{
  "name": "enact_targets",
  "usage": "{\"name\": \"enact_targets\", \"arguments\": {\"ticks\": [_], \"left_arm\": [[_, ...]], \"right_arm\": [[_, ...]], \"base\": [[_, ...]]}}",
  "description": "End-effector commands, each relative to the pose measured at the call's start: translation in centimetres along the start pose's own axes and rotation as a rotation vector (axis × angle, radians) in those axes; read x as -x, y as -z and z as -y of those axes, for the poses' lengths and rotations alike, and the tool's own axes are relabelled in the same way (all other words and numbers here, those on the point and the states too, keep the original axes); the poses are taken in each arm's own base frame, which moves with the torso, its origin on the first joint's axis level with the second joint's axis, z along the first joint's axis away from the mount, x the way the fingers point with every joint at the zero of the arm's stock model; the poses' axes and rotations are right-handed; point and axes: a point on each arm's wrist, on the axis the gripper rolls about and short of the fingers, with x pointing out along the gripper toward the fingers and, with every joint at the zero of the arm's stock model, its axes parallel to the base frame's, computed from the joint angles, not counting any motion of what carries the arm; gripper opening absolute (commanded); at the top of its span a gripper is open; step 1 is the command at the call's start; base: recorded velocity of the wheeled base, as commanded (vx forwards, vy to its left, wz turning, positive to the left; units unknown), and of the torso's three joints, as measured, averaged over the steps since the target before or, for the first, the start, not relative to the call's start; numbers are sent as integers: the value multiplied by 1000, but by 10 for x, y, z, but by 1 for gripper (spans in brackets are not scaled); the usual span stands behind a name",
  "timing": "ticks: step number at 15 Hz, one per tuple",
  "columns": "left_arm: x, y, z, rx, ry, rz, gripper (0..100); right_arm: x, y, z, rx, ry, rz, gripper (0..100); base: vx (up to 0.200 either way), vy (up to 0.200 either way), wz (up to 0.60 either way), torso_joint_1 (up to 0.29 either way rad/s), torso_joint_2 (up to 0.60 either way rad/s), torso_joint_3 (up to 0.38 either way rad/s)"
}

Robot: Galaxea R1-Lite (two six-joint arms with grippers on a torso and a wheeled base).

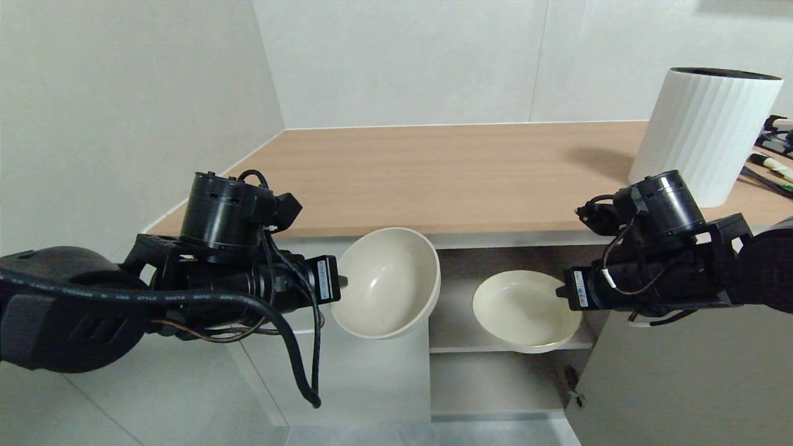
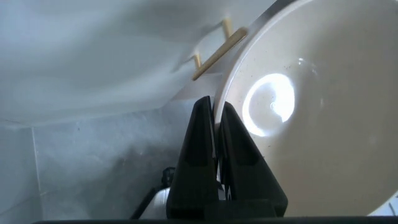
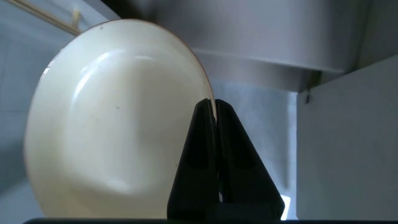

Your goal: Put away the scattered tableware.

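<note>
- Since both pieces are held in front of the open cupboard (image 1: 495,260), the coming move turns on how each lies to that opening. The shallow plate (image 1: 525,310) sits squarely before the upper compartment. The deep bowl (image 1: 387,282) is off to the left of it, in front of a white panel (image 1: 378,378).
- Deep bowl: cream, glossy, round, thick-walled. It is tipped up on edge with the hollow facing toward the head camera and slightly left. A bright glare spot shows inside it (image 2: 323,112) in the left wrist view.
- Shallow plate: same cream glaze, low and wide, with a thin darker rim line (image 3: 118,118). It is tilted slightly, and its far edge overlaps the shelf (image 1: 458,344). Cannot tell whether it touches the shelf.
- Left gripper (image 1: 342,282): fingers pinched narrow on the bowl's left rim, one inside and one outside (image 2: 217,109).
- Right gripper (image 1: 562,290): clamped the same way on the plate's right rim (image 3: 214,109).
- Judgement: the right arm is nearer the shelf, and a short push forward would seat the plate. The bowl needs to shift right and level out first.
- Risk: glazed rims held by a thin pinch could slip or swivel.
- Above the cupboard: a wood-grain countertop (image 1: 458,173), matte. A tall white ribbed container (image 1: 706,133) stands at its right end, well apart from both pieces.
</note>
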Motion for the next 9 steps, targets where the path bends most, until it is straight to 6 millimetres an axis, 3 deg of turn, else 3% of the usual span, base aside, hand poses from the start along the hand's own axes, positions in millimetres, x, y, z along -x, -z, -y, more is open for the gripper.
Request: {"name": "enact_targets", "arguments": {"ticks": [1, 9], "left_arm": [[-1, 0, 0, 0, -1, -1, 0], [-1, 0, 0, 0, -1, -1, 0]], "right_arm": [[-2, 1, 0, 1, 1, -5, 0], [-6, 2, 0, 4, 5, -17, 0]], "base": [[0, 0, 0, -154, 471, 305], [0, 0, 0, -104, 405, 287]]}}
